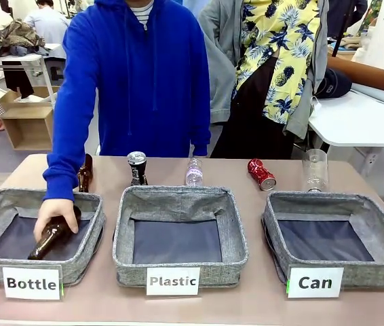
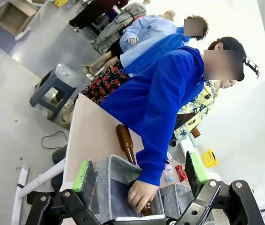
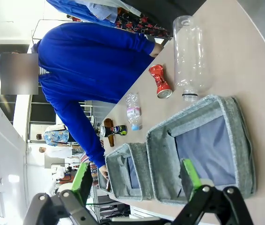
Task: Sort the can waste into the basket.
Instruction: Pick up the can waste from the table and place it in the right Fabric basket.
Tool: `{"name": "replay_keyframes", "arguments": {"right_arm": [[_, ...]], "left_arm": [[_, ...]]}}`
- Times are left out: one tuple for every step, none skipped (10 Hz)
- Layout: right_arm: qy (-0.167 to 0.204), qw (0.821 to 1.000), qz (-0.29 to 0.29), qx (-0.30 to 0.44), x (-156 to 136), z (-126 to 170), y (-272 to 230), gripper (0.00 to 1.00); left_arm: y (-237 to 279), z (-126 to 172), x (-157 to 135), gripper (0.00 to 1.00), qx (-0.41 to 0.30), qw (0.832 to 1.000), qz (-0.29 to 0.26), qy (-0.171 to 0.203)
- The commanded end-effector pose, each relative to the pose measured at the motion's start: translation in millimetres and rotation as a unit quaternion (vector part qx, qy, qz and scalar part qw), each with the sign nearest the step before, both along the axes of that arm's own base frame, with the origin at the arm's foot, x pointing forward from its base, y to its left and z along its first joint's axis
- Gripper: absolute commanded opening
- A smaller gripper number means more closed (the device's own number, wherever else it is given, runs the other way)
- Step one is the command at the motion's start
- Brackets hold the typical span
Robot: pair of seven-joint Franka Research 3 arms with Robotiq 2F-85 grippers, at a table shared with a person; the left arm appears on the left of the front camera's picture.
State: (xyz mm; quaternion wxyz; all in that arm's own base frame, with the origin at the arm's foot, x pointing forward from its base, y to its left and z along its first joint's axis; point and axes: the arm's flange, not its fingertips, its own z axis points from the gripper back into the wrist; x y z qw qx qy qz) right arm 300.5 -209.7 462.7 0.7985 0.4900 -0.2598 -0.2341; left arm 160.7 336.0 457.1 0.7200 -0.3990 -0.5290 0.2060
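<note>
A dark black-and-silver can (image 1: 136,168) stands upright behind the middle basket. A crushed red can (image 1: 261,174) lies behind the grey "Can" basket (image 1: 328,198) at the right, which has nothing in it. In the right wrist view my right gripper (image 3: 135,177) is open and hangs above the table. Beyond it are the Can basket (image 3: 244,145), the red can (image 3: 159,80) and the dark can (image 3: 116,130). My left gripper (image 2: 140,168) is also open, high over the left end of the table. The red can (image 2: 181,172) shows small between its fingers.
A person in a blue hoodie lowers a brown bottle (image 1: 51,236) into the "Bottle" basket (image 1: 15,197). Another brown bottle (image 1: 85,173) stands behind it. The "Plastic" basket (image 1: 178,197) sits in the middle. Behind the baskets are a small plastic bottle (image 1: 193,172) and a clear bottle (image 1: 315,170).
</note>
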Motion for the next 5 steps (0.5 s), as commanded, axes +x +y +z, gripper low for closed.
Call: {"name": "replay_keyframes", "arguments": {"right_arm": [[-0.021,1.000,0.001,0.001,2,-1,0,1.00],[-0.021,1.000,0.001,0.001,2,-1,0,1.00],[-0.021,1.000,0.001,0.001,2,-1,0,1.00],[-0.021,1.000,0.001,0.001,2,-1,0,1.00],[-0.021,1.000,0.001,0.001,2,-1,0,1.00]], "left_arm": [[-15,11,13,1.00,0.022,0.999,-0.025,-0.007],[-34,20,30,1.00,0.045,0.998,-0.048,0.000],[-59,28,53,1.00,0.083,0.993,-0.088,0.006],[-85,34,77,1.00,0.118,0.985,-0.126,0.024],[-110,39,100,1.00,0.150,0.972,-0.176,0.028]]}}
